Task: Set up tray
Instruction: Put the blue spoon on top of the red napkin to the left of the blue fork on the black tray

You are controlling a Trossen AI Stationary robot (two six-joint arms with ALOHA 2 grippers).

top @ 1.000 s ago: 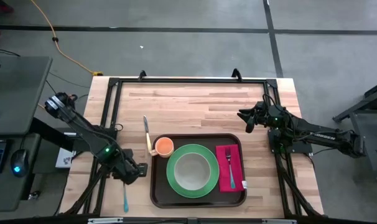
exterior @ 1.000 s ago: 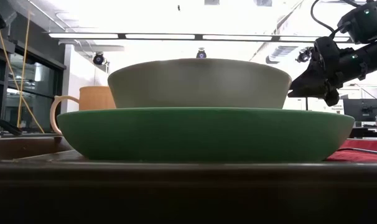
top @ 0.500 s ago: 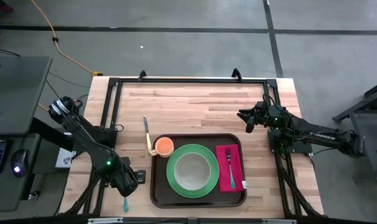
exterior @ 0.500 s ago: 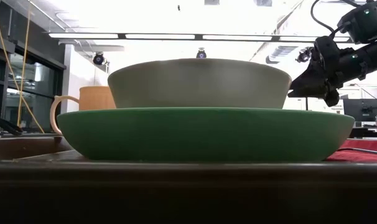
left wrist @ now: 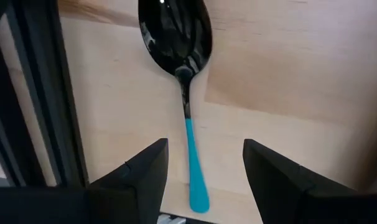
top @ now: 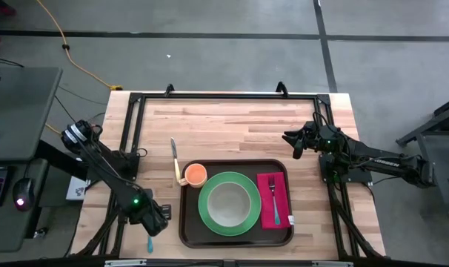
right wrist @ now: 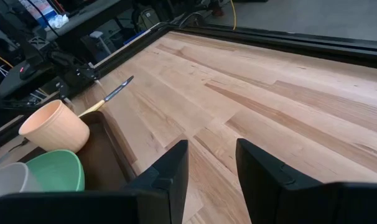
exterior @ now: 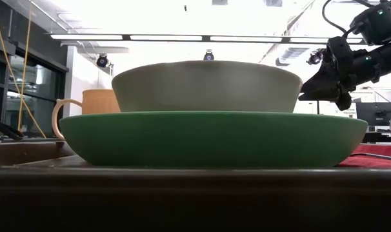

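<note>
Left hand point(left wrist: 204, 168) hovered low over the teal-handled spoon point(left wrist: 185, 93) on the bare desk point(top: 239, 130), fingers apart on either side of the handle, seemingly lined up to pinch it. Right of that, the tray point(top: 189, 230) lay near the desk's front edge, carrying cup point(top: 195, 175), plate point(top: 206, 215), bowl point(top: 230, 203), napkin point(top: 267, 211) and fork point(top: 273, 194); the knife point(top: 174, 157) lay outside its left rim. Farthest right, the right hand point(top: 290, 141) waited above bare wood, fingers parted around nothing.

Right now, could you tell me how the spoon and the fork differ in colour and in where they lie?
The spoon has a black bowl and teal handle; the fork looks greyish. The spoon lies on the bare wooden table, left of the tray, below the open left gripper; the fork rests on the magenta napkin inside the tray.
</note>
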